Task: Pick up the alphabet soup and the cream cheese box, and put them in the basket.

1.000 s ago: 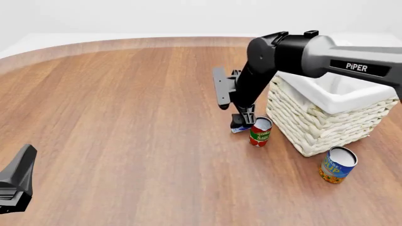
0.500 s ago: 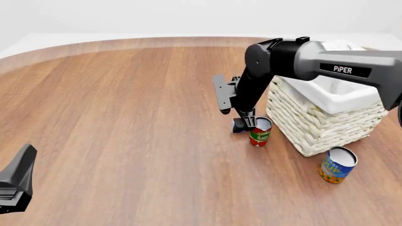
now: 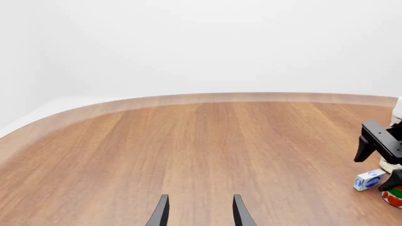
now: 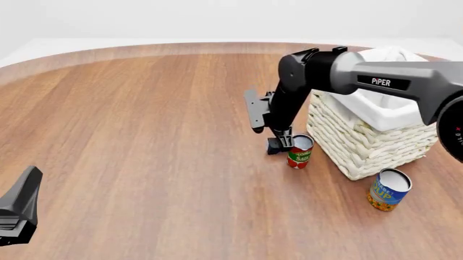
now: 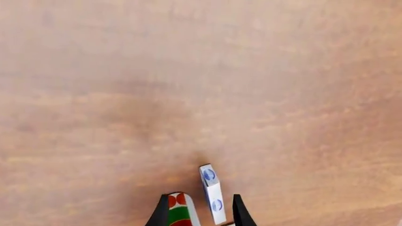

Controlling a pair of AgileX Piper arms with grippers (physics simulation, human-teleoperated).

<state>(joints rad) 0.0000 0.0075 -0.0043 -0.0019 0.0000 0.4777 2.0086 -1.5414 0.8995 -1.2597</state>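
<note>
The cream cheese box (image 5: 212,193), small, blue and white, stands on edge on the table between the fingers of my right gripper (image 5: 199,214), which is open and low over it. The left wrist view shows the box (image 3: 368,179) beside the right arm. In the front view my right gripper (image 4: 279,144) hides the box. The alphabet soup (image 4: 389,189), a blue and yellow-orange can, stands upright near the basket's front corner. The basket (image 4: 361,142) is woven, with a white liner. My left gripper (image 4: 18,216) rests open at the near left, its fingers (image 3: 162,214) holding nothing.
A slimmer red-and-green can (image 4: 300,151) stands right beside the box, touching or nearly touching the right gripper; its top (image 5: 179,209) shows between the fingers too. The basket's wall is just right of that can.
The right arm has lowered and drawn in toward the box; the box, visible in the front view a second ago, is now covered by the gripper. The left arm has not moved.
</note>
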